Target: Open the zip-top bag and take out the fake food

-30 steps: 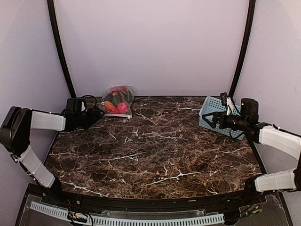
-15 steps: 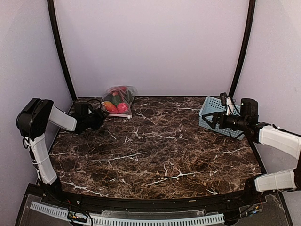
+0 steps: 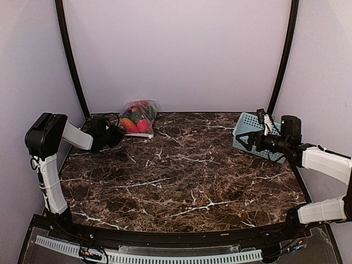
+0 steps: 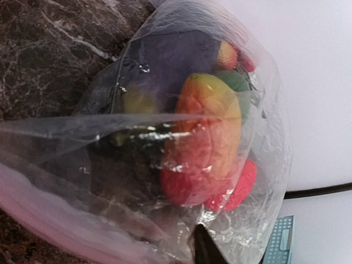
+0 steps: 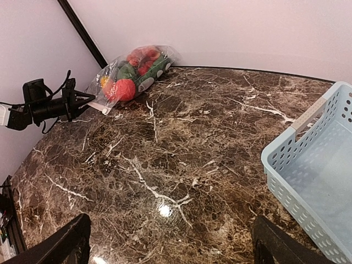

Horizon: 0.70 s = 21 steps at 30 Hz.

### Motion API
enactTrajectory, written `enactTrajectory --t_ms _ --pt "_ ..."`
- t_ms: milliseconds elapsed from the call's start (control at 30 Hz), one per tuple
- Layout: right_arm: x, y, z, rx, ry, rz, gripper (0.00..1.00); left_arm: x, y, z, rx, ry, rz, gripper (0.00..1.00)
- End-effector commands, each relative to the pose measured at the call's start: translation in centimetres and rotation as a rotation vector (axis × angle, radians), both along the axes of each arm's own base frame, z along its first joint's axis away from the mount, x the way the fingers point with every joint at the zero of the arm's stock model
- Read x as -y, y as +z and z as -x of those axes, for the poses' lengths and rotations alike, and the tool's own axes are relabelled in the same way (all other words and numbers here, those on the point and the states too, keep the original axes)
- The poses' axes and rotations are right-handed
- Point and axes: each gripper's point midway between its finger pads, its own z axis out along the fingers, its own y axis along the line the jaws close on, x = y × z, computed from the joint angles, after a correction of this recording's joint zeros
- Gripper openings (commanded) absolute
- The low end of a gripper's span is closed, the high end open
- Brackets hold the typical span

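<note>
The zip-top bag (image 3: 139, 116) lies at the back left of the table against the wall, clear and crinkly. Through it shows the fake food (image 3: 137, 123): red, orange, green and dark purple pieces. My left gripper (image 3: 116, 133) is at the bag's near left corner. In the left wrist view the bag's film (image 4: 110, 181) fills the picture, the fake food (image 4: 209, 137) is close behind it, and only one dark finger (image 4: 201, 248) shows at the bottom edge. How the jaws stand is hidden by the film. My right gripper (image 5: 170, 242) hangs open over bare table by the basket.
A light blue perforated basket (image 3: 245, 125) stands at the back right, empty, with its near corner (image 5: 275, 159) beside my right gripper. The dark marble table (image 3: 181, 170) stretches between the two arms. Purple walls and black frame posts enclose the back and sides.
My left arm has swung its elbow inward and pushed the gripper up to the bag's corner, its jaws narrowing. The bag, the basket and the right arm have not moved.
</note>
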Motion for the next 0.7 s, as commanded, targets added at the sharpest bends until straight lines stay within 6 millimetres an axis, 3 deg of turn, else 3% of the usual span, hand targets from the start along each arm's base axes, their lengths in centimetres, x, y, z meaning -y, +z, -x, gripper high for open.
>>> enactTrajectory --t_ms 0,133,333,667 --pt "-0.7 0.5 0.4 0.043 0.046 -0.011 0.99 -0.1 1.2 -0.7 0.045 0.000 0.002 0.14" --pt "-1.3 1.1 1.3 0.091 0.076 -0.015 0.95 0.2 2.2 0.0 0.054 -0.016 0.022 0.02" --pt "-3.0 2.2 3.3 0.191 0.142 0.000 0.93 0.6 5.0 2.8 0.067 -0.045 0.038 0.01" --pt "-6.0 2.8 5.6 0.251 0.223 0.042 0.88 1.6 10.7 9.5 0.039 -0.116 0.061 0.01"
